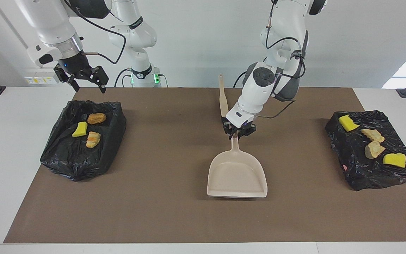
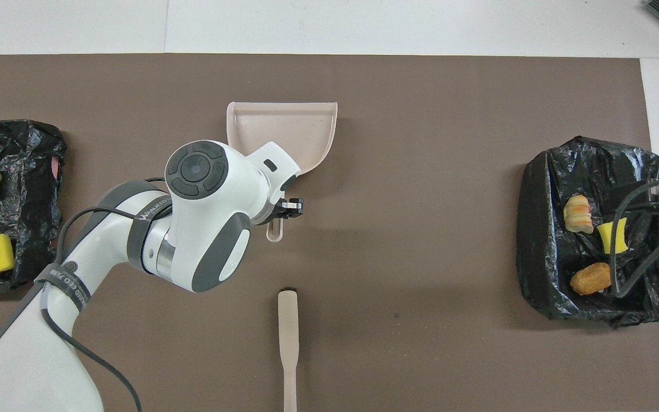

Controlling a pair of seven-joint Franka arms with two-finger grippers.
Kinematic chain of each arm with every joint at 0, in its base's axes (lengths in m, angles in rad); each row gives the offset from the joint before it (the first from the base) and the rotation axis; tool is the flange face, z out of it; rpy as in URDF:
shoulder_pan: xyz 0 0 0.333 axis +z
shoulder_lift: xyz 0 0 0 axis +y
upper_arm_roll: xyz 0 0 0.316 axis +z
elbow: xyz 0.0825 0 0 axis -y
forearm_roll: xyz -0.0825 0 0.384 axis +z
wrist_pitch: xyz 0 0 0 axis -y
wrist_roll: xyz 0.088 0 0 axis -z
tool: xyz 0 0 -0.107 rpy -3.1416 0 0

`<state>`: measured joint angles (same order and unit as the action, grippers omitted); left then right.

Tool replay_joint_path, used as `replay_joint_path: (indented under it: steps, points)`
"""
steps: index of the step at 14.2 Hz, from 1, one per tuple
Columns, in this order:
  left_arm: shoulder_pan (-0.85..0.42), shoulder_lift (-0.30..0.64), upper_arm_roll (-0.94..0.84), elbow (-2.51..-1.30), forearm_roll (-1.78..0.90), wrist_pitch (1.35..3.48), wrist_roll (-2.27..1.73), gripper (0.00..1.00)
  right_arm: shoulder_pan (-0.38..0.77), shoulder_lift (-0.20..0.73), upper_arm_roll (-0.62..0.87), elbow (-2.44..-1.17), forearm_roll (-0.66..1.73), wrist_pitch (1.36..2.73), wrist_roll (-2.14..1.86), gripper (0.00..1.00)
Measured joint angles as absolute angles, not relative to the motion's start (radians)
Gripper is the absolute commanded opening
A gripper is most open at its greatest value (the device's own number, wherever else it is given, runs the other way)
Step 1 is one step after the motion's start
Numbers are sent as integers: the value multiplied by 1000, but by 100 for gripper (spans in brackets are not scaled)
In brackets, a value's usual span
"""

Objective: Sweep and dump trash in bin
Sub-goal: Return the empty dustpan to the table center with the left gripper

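Read across the facing view, the right gripper (image 1: 85,80) hangs with fingers spread wide and holding nothing, over the edge of the black-bagged bin (image 1: 83,141) at the right arm's end, the edge closest to the robots; that arm waits. Three scraps of trash (image 1: 86,130) lie in this bin. From there a wide bare stretch of brown mat (image 1: 164,148) runs to the middle. At mid-table the brush (image 1: 223,102) lies with its handle toward twelve o'clock, nearer the robots than the dustpan (image 1: 237,176). The left gripper (image 1: 238,131) is clamped on the dustpan's handle, the forearm slanting down from the base; the pan's open lip faces six o'clock. More bare mat separates the pan from the second bagged bin (image 1: 372,155) at the left arm's end, near the mat's edge, holding four scraps (image 1: 374,144).
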<state>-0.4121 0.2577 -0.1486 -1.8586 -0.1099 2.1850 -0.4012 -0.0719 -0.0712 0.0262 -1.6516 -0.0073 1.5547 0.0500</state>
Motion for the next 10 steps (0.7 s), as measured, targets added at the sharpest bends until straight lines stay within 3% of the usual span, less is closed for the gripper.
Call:
replay_joint_path:
  steps: [10]
  points:
    - [-475,338,-147,-1856,-101,2247,-479,0,-72,-71,26,-1652,-7,1555,50,100]
